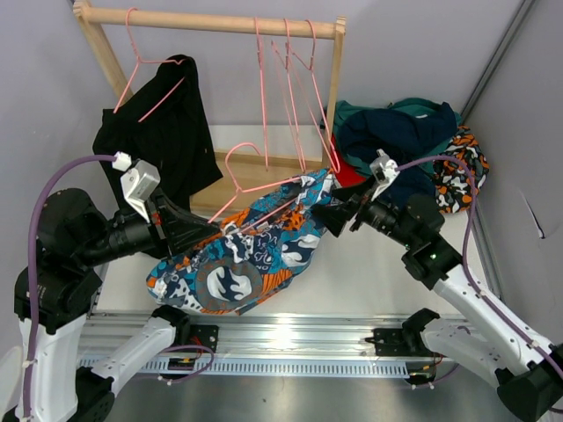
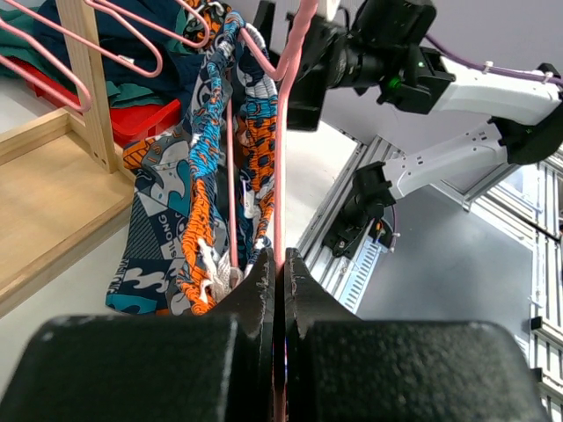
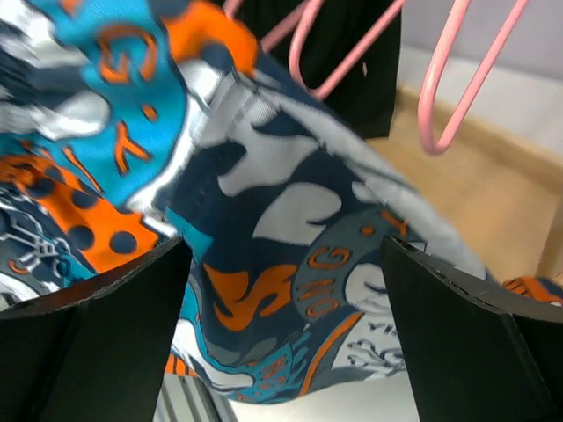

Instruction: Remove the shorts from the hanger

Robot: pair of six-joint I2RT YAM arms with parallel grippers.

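The blue-orange-white patterned shorts (image 1: pixel 246 255) hang from a pink hanger (image 1: pixel 255 176) in the air above the table in front of the rack. My left gripper (image 1: pixel 224 230) is shut on the hanger's wire (image 2: pixel 281 158), with the shorts (image 2: pixel 193 202) draped just beyond the jaws (image 2: pixel 279 259). My right gripper (image 1: pixel 327 215) is open at the shorts' right end, and the patterned fabric (image 3: pixel 281 229) fills the gap between its fingers (image 3: pixel 283 244). The black shorts (image 1: pixel 158 132) hang on a hanger at the rack's left. The navy (image 1: pixel 396 132), teal (image 1: pixel 422 107) and black-orange-white (image 1: pixel 457 171) shorts lie piled at back right.
The wooden rack's top bar (image 1: pixel 211 19) holds several empty pink hangers (image 1: pixel 295 97). Its wooden base (image 1: pixel 264 171) lies behind the patterned shorts. A red item (image 1: pixel 352 174) sits under the pile. Grey walls close off the back and right.
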